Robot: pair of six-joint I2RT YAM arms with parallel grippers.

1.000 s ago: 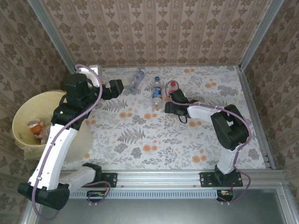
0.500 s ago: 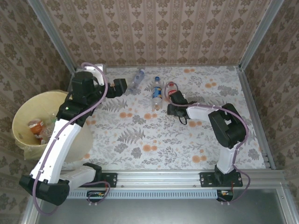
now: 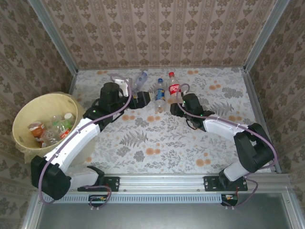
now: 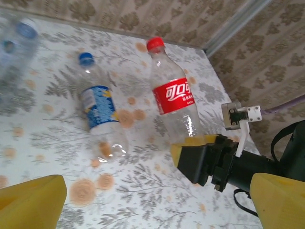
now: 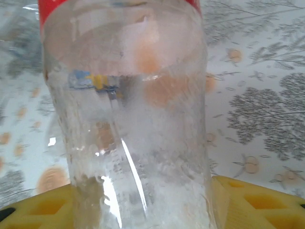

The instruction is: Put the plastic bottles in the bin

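red-label bottle now upright, clamped in right gripper

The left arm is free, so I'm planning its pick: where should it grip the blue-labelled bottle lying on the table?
Take the blue-labelled bottle across its label, from above, jaws straddling its round body: it lies flat, cap at the far end. Probably keep left; the right gripper holds the red-labelled bottle alongside.

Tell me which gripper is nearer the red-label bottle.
Right. The right gripper is shut on the lower body of the red-label bottle. The left gripper hangs open off to its left, with the blue-label bottle lying between them.
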